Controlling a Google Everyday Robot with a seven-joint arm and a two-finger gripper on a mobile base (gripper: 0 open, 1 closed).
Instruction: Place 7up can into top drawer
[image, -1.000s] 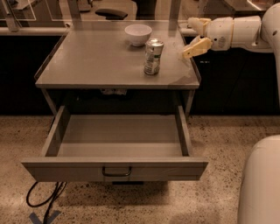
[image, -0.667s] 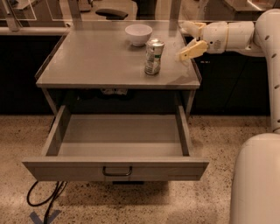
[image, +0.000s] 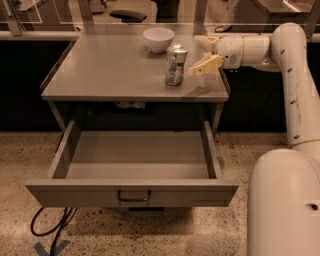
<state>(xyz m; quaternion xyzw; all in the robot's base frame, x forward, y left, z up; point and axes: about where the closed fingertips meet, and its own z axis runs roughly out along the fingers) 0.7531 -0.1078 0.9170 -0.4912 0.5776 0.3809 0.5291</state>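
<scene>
The 7up can (image: 176, 65) stands upright on the grey tabletop (image: 110, 70), right of centre, with its green and white label and silver top showing. My gripper (image: 200, 54) hovers just to the right of the can, apart from it, with its two pale fingers (image: 206, 65) spread open and empty. The top drawer (image: 135, 162) is pulled fully open below the tabletop; it is empty inside, and its flat front panel carries a dark bar handle (image: 134, 195).
A white bowl (image: 158, 39) sits at the back of the tabletop, behind and left of the can. My white arm (image: 292, 75) reaches in from the right, its base (image: 285, 205) at lower right. A black cable (image: 50, 225) lies on the speckled floor.
My gripper has moved left along the tabletop and now sits closer to the can's right side. The can, bowl and drawer have not moved.
</scene>
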